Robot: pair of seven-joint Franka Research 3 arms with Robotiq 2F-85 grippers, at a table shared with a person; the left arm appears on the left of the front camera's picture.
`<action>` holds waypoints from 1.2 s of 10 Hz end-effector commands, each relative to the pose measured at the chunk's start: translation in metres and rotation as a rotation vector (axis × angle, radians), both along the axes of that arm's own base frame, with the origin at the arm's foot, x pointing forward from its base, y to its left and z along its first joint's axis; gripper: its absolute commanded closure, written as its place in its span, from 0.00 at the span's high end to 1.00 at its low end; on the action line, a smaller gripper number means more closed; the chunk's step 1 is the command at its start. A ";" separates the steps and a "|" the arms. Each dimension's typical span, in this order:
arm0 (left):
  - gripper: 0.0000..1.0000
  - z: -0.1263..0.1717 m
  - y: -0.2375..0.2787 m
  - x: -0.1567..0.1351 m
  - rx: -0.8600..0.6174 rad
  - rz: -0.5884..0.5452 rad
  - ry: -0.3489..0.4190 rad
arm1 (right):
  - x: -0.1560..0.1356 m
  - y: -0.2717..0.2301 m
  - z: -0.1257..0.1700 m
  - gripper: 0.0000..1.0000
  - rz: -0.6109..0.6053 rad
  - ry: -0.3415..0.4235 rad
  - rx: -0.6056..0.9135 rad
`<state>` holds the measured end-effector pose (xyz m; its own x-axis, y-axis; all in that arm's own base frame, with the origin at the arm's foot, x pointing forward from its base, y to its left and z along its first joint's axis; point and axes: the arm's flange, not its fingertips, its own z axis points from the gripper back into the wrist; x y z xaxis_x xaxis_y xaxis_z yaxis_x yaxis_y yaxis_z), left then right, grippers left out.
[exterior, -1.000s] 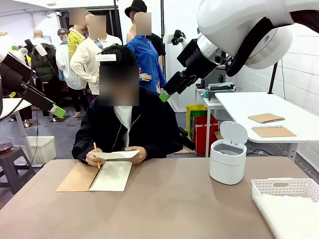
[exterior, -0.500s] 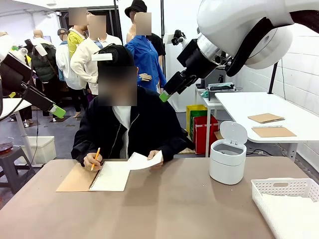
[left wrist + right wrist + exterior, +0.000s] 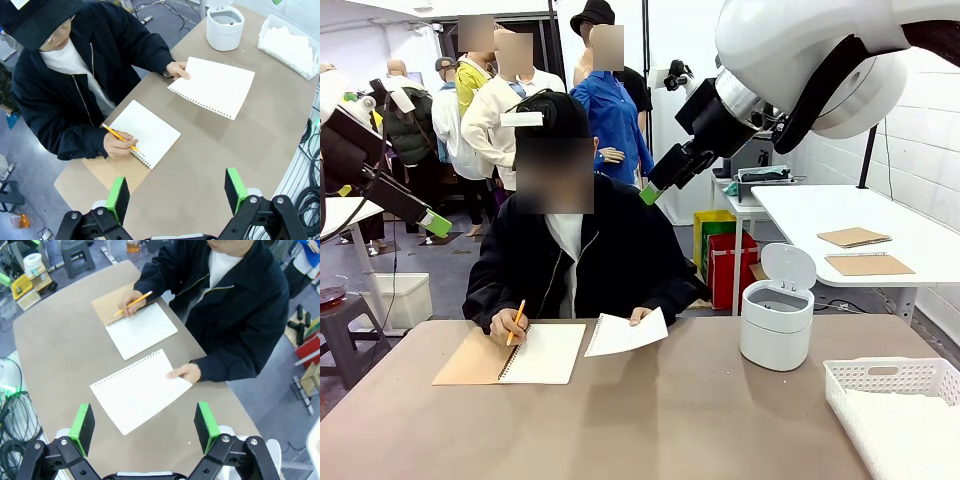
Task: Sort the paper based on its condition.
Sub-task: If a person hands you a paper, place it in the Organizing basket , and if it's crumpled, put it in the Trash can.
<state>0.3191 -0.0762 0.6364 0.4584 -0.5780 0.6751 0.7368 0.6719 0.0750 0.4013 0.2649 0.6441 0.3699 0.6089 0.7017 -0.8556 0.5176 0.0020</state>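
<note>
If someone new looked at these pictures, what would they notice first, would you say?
Probably the person's hand holding a torn-out white sheet out above the table, beside the open notebook. Next, the lidded white bin and white basket to the right, with both robot arms raised high.

A matt, smooth brown worktop (image 3: 650, 420) lies beneath a loose sheet of thin white paper (image 3: 626, 335) with a torn perforated edge, and an open spiral notebook (image 3: 510, 355) with a brown card cover and wire binding. A smooth white plastic bin (image 3: 777, 322) and a white plastic lattice basket (image 3: 892, 385) are seen beside them. Glossy white arm casing (image 3: 810, 55) and matt green pads (image 3: 118, 196) on black gripper fingers are shown.
</note>
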 end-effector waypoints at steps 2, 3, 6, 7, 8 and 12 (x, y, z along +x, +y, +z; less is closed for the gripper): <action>1.00 0.001 -0.001 0.000 -0.005 0.007 0.008 | 0.001 -0.001 0.000 1.00 0.011 0.000 0.007; 1.00 0.001 -0.001 0.000 -0.005 0.007 0.008 | 0.001 -0.001 0.000 1.00 0.011 0.000 0.007; 1.00 0.001 -0.001 0.000 -0.005 0.007 0.008 | 0.001 -0.001 0.000 1.00 0.011 0.000 0.007; 1.00 0.001 -0.001 0.000 -0.005 0.007 0.008 | 0.001 -0.001 0.000 1.00 0.011 0.000 0.007; 1.00 0.001 -0.001 0.000 -0.005 0.007 0.008 | 0.000 0.000 0.000 1.00 0.000 0.000 0.000; 1.00 0.001 -0.001 0.000 -0.005 0.007 0.008 | 0.064 -0.028 -0.043 1.00 -0.215 0.392 0.127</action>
<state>0.3190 -0.0761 0.6366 0.4582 -0.5780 0.6753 0.7368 0.6719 0.0752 0.4491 0.2329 0.5977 0.6476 0.4789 0.5926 -0.7179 0.6442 0.2639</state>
